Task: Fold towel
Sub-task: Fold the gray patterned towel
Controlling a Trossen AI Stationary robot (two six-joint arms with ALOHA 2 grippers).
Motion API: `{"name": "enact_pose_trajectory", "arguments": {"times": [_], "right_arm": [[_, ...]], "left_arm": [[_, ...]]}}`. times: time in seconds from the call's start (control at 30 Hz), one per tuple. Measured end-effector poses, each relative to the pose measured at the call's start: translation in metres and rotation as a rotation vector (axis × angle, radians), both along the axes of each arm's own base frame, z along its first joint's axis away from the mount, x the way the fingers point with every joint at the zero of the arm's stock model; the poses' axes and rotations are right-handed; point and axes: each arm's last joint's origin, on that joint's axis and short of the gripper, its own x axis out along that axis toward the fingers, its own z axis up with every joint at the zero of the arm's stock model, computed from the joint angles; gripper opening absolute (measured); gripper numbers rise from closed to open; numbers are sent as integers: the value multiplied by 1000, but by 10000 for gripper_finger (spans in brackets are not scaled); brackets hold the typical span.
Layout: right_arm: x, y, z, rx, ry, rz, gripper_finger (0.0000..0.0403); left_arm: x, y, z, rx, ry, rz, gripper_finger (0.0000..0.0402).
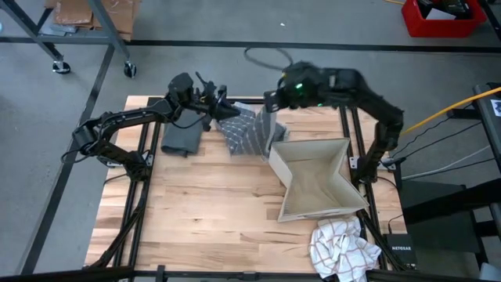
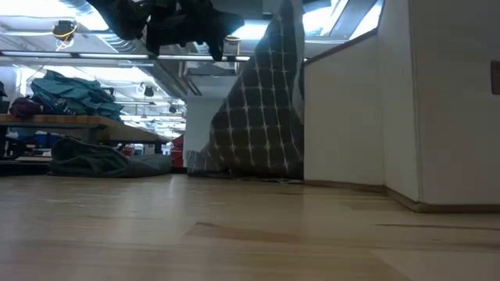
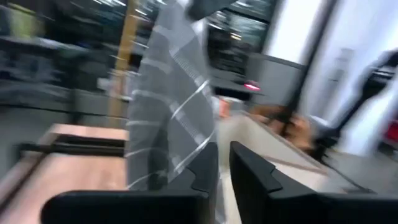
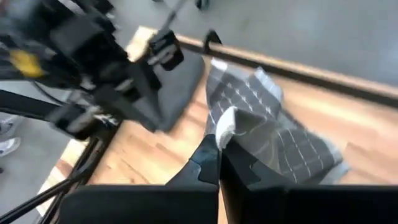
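Towel (image 1: 244, 131), grey with a pale grid pattern, sits at the far middle of the wooden table (image 1: 203, 204), partly lifted and partly heaped on the boards. From the low view it hangs as a tall drape (image 2: 262, 109) whose lower edge rests on the table, just left of the white wall of the box (image 2: 344, 117).

Right gripper (image 1: 270, 102) is at the far edge of the table, above the towel's right side. Its wrist view shows the two dark fingers (image 4: 208, 165) pressed together on a pale corner of the cloth (image 4: 227, 127), with the rest of the towel spread on the boards beyond.

Left gripper (image 1: 221, 106) is close by to the left, over the towel's far left part. In its wrist view the fingers (image 3: 205, 171) stand with a narrow gap between them; the cloth (image 3: 171, 99) hangs just ahead, but whether they have hold of it I cannot tell.

A folded dark grey cloth (image 1: 182, 139) lies left of the towel. The open beige box (image 1: 317, 178) stands to the right, touching the towel's right edge, and a crumpled white checked cloth (image 1: 344, 247) lies near the right front corner.
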Motion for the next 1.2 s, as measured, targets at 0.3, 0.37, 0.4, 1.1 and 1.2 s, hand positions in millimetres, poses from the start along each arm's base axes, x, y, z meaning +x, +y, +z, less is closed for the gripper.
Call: {"name": "enact_pose_trajectory", "arguments": {"times": [0.3,0.37,0.4,1.1,1.2], "right_arm": [[-38,-2,41,-188,-160,254,1],[-43,2,45,-187,-194,344,0],[-44,4,47,-165,-215,391,0],[19,99,-18,380,81,631,0],[25,106,-32,414,181,639,0]], "left_arm": [[5,13,-5,112,-24,410,123],[9,17,-7,131,-50,421,129],[11,18,-9,135,-65,422,130],[37,70,-36,-40,19,-88,131],[36,68,-38,-57,51,-185,131]]}}
